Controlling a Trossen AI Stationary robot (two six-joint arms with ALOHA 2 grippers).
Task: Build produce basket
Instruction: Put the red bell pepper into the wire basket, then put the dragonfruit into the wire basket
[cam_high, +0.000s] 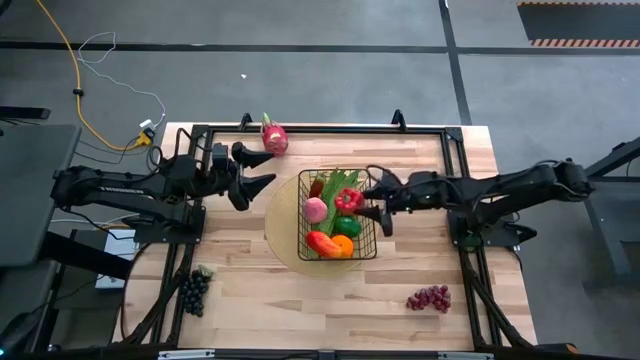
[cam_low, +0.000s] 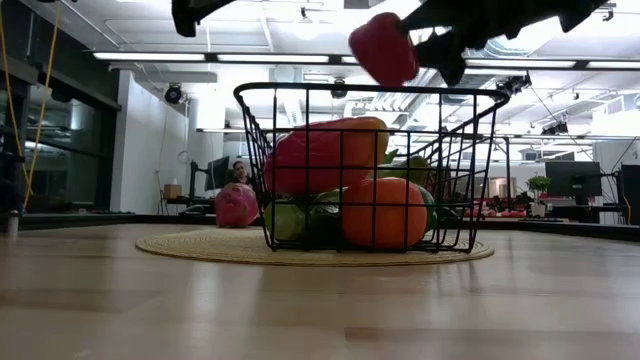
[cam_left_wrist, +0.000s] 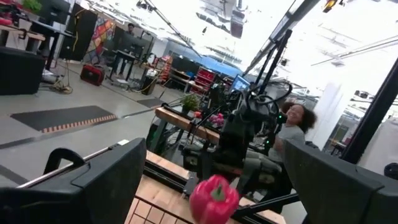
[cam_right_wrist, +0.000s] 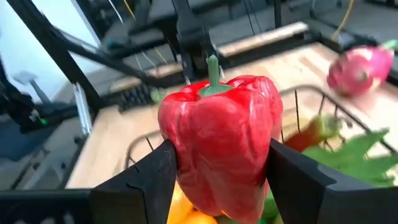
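Note:
The black wire basket (cam_high: 338, 216) stands on a round tan disc (cam_high: 282, 222) at mid-table. It holds a pink peach (cam_high: 316, 209), long green leaves (cam_high: 345, 181), an orange and other produce. My right gripper (cam_high: 372, 200) hangs over the basket's right part, shut on a red pepper (cam_high: 348, 199). In the low view the pepper (cam_low: 383, 48) is above the basket's rim (cam_low: 370, 90). My left gripper (cam_high: 262, 168) is open, left of the basket and off the table. A pink dragon fruit (cam_high: 273, 135) lies near the far edge. My right gripper (cam_right_wrist: 217, 171) pinches the red pepper between its two fingers, one pad (cam_right_wrist: 155, 171) on each side of the body (cam_right_wrist: 217, 130). The fingers come from the table's right. The pepper is lifted clear above the basket, its green stem (cam_right_wrist: 213, 67) standing crosswise to the fingers.
Dark grapes (cam_high: 193, 290) lie near the table's near left corner and red grapes (cam_high: 430, 298) near its near right part. Bare wood stretches between them in front of the basket. A black frame (cam_high: 330, 128) runs along the table's far edge. A person (cam_left_wrist: 297, 121) sits beyond the table.

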